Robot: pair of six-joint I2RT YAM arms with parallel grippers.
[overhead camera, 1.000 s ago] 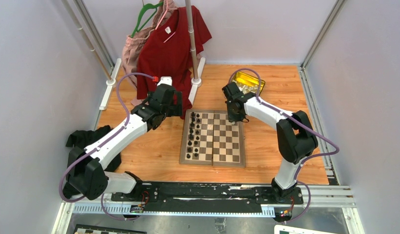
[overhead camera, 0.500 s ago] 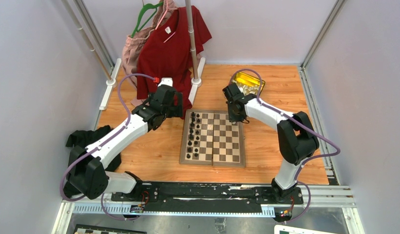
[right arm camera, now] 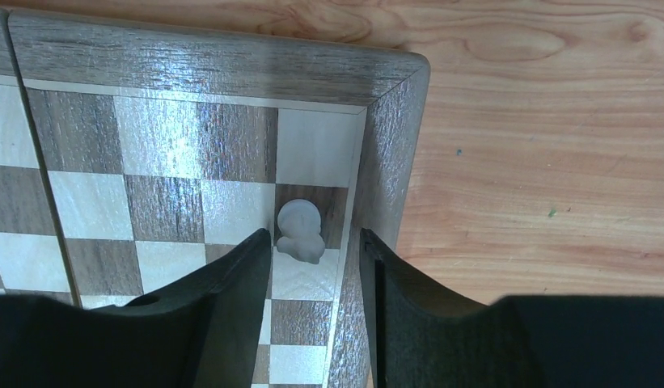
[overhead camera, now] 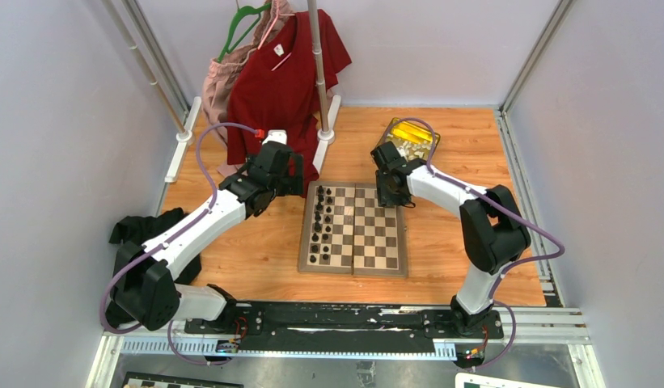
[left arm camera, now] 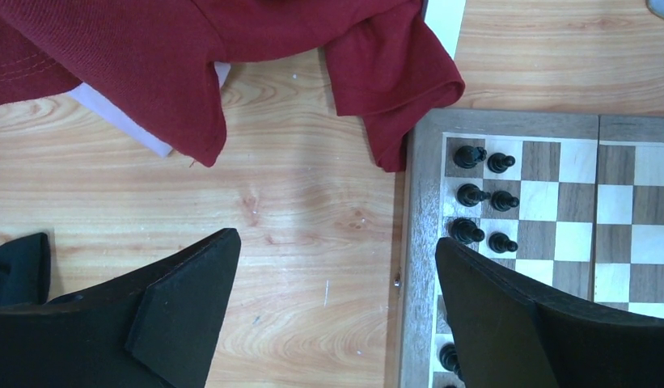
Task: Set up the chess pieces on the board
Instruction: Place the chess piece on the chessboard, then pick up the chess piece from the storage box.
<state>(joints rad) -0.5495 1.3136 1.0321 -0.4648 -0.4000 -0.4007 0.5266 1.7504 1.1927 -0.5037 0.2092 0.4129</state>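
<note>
The board (overhead camera: 378, 242) lies mid-table, with black figures (overhead camera: 319, 226) in two columns on its left side. My right gripper (right arm camera: 315, 238) hovers low over the board's far right corner (right arm camera: 199, 73), jaws open. One white chess piece (right arm camera: 300, 232) stands just ahead of the fingertips, on a square in the edge column and free of both fingers. My left gripper (left arm camera: 336, 240) is wide open and empty above bare wood, beside the board's left border (left arm camera: 421, 202) and the black figures (left arm camera: 474, 194). More pale chess pieces lie in the gold tin (overhead camera: 409, 137).
A red shirt (overhead camera: 280, 73) hangs from a pole stand (overhead camera: 320, 81) behind the board; its hem (left arm camera: 393, 73) droops near the board's far left corner. A black cloth (overhead camera: 138, 230) lies at the left. The tin sits just behind my right arm (overhead camera: 441, 186).
My right gripper's jaws have spread apart and let go of the white piece on the board. It also shifted slightly nearer. The left arm has stayed put.
</note>
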